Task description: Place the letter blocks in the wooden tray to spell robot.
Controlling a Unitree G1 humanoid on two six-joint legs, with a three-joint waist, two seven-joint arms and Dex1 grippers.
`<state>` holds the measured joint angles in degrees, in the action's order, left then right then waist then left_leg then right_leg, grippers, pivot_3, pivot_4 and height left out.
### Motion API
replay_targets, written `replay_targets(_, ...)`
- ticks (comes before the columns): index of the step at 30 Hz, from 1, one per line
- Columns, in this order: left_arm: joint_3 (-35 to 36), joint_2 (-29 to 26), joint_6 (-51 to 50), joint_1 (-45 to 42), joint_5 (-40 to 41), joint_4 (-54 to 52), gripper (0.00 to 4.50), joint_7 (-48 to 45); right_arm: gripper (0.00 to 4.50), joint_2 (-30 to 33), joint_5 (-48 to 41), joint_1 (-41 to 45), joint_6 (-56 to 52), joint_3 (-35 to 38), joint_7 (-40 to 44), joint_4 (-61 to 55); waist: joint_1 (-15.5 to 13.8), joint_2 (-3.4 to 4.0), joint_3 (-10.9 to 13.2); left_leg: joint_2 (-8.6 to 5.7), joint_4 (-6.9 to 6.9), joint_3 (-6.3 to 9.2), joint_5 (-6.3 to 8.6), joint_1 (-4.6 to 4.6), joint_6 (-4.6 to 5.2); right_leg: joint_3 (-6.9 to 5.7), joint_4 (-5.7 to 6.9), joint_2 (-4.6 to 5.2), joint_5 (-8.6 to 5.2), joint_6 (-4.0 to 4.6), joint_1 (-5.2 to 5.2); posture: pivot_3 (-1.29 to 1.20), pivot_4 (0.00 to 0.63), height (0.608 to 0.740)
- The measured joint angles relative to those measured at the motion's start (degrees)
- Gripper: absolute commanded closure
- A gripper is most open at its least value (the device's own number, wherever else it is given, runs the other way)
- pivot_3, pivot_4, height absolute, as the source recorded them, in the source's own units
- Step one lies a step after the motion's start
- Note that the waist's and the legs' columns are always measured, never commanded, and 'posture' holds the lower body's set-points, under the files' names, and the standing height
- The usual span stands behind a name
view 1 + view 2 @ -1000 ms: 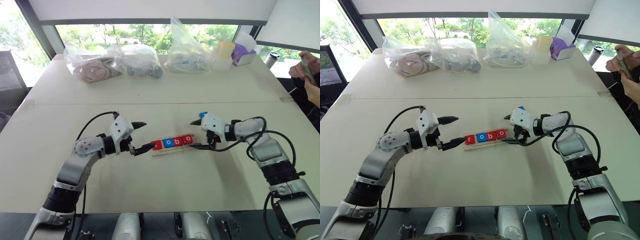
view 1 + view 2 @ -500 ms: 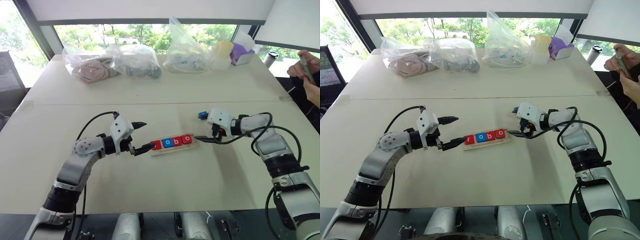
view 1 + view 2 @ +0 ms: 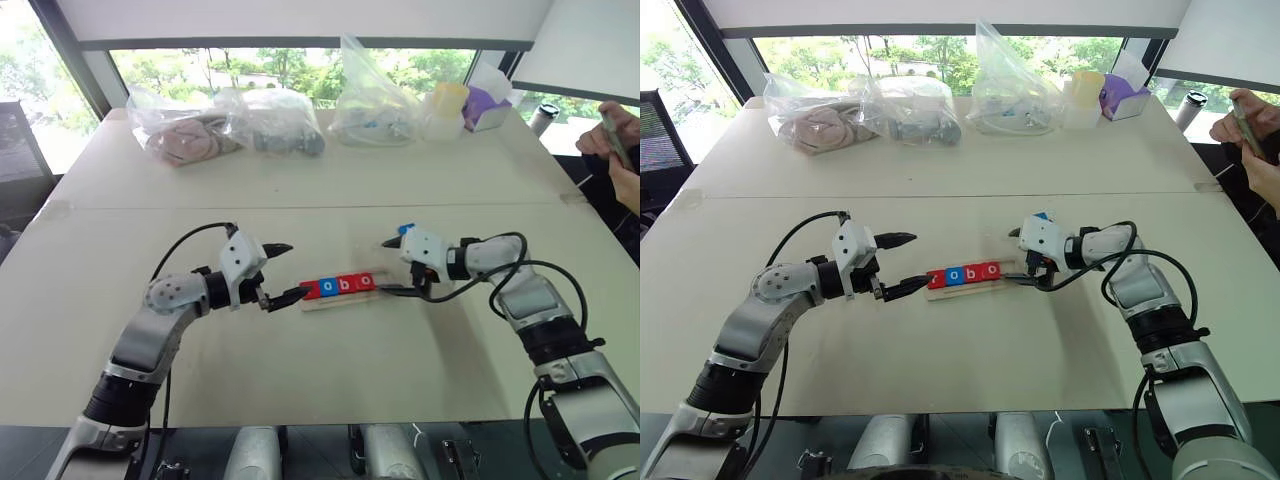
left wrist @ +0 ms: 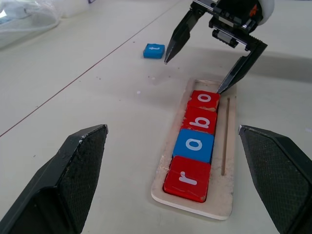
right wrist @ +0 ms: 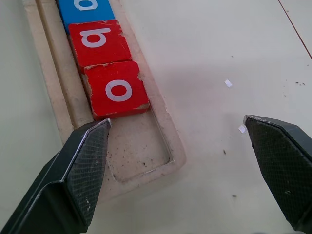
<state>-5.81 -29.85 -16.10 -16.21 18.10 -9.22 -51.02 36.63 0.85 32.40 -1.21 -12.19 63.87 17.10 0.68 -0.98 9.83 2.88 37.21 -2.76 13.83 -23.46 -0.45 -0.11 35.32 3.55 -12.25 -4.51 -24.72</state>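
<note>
Pale desk point(image 3: 320, 370): the wooden tray point(image 4: 228, 161) lies between two open, empty pincers, left pincer point(image 3: 283, 272) at its "r" end, right pincer point(image 3: 391, 268) at its vacant end. Four letter blocks point(image 4: 197, 144), red-blue-red-red, read "robo". Beyond, blue "t" block point(image 4: 154, 50) lies apart; plastic bags point(image 3: 230, 125) line the far edge.

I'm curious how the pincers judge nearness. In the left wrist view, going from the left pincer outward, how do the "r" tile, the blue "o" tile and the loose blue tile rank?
1. "r" tile, at the tray's near end.
2. Blue "o" tile, next along.
3. Loose blue tile, on the table beyond the tray.
</note>
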Motion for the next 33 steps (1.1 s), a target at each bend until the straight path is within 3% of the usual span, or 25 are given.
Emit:
replay_targets(13,0.0,0.01,-0.55,0.01,-0.01,0.0,0.0,-0.03,0.01,1.01,0.11,-1.5,-2.11,0.08,-0.65,-3.21,-0.06,0.0,0.0,0.0,0.0,0.0,0.0,0.01,0.0,0.0,0.0,0.0,0.0,0.0,0.0,0.0,0.15,0.74)
replay_targets(20,-0.01,0.07,-0.58,0.0,-0.01,0.0,0.0,-0.02,0.01,2.86,-2.65,-0.28,-7.92,5.76,-3.33,-4.91,0.09,0.0,0.0,0.01,-0.01,0.0,0.0,0.02,0.0,0.0,0.0,-0.01,0.0,0.01,0.0,0.0,0.15,0.74)
replay_targets(28,-0.05,0.29,-0.56,-0.03,-0.02,0.04,0.0,-0.02,0.01,-5.53,-3.39,1.53,-19.49,10.75,-20.78,-2.27,0.0,0.01,0.0,0.01,-0.02,-0.01,0.0,0.0,0.0,0.0,0.01,0.01,0.0,0.01,-0.01,0.0,0.15,0.74)
replay_targets(33,-0.1,0.53,-0.57,-0.11,-0.03,0.05,0.0,-0.01,0.01,-15.46,-0.77,1.14,-29.36,11.92,-38.1,-1.94,0.18,0.01,0.0,0.01,-0.04,-0.02,0.0,-0.01,0.0,0.03,0.08,0.0,0.0,0.01,-0.07,0.0,0.15,0.74)
